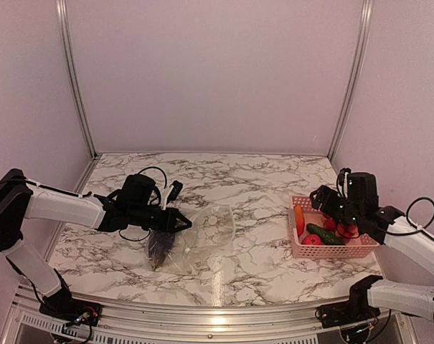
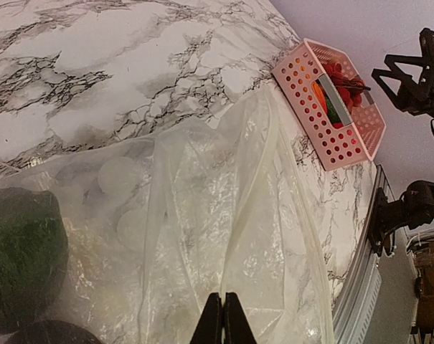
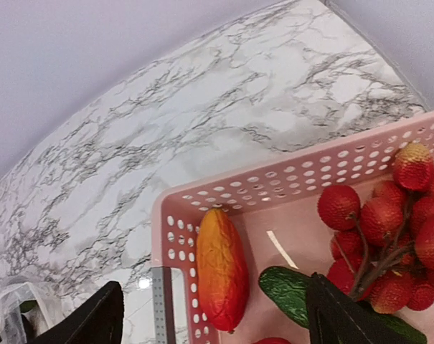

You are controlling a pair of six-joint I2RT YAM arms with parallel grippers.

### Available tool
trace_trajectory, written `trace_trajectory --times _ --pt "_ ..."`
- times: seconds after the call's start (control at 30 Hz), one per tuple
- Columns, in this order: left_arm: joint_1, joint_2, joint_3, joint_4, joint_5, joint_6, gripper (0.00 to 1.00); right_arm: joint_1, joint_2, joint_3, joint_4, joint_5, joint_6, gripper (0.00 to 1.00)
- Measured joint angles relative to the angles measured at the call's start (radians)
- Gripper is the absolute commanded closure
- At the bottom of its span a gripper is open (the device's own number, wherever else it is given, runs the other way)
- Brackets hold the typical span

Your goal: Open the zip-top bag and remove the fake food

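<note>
Pinching the thin plastic, the left gripper has its fingers pressed together on one edge of the bag. The bag lies crumpled on the left-middle part of the table. Dark toy food sits inside it, right beside that gripper.

The right gripper hangs over the pink basket with its fingers spread wide, holding nothing. A cucumber, an orange piece and red berries lie in the basket.

The dark food is far off to the left of the open gripper. The left arm is much nearer, but it is busy holding the bag. So I think the right arm must cross over. The bag stretches from the left gripper toward the basket, so reaching in along that line looks best.
</note>
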Motion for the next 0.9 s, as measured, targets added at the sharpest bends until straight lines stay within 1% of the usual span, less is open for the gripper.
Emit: trace_trajectory --times 0.1,0.17,0.2,0.27,0.33,0.47,0.6,0.7,0.9 --pt "0.000 -0.004 0.000 0.000 0.004 0.000 1.00 0.001 0.022 0.011 0.074 -0.158 -0.061 0.17" --pt "0.000 -0.009 0.000 0.000 0.008 0.002 1.00 0.013 0.078 0.021 0.129 -0.260 -0.083 0.20" --pt "0.000 -0.014 0.000 0.000 0.010 0.004 1.00 0.025 0.111 0.025 0.156 -0.306 -0.089 0.24" --pt "0.000 -0.024 0.000 0.000 0.013 0.007 1.00 0.071 0.174 0.034 0.201 -0.367 -0.093 0.31" --pt "0.000 -0.034 0.001 0.000 0.016 0.011 1.00 0.146 0.253 0.063 0.243 -0.428 -0.097 0.33" --pt "-0.001 -0.049 0.010 -0.001 0.016 0.018 1.00 0.284 0.400 0.166 0.313 -0.510 -0.099 0.40" --pt "-0.001 -0.052 0.026 0.000 0.014 0.026 1.00 0.375 0.521 0.258 0.397 -0.569 -0.092 0.47" --pt "-0.001 -0.053 0.029 0.000 0.013 0.027 1.00 0.413 0.623 0.299 0.477 -0.618 -0.067 0.54" --pt "-0.002 -0.064 0.030 0.001 0.012 0.027 1.00 0.439 0.837 0.327 0.606 -0.689 0.005 0.66"
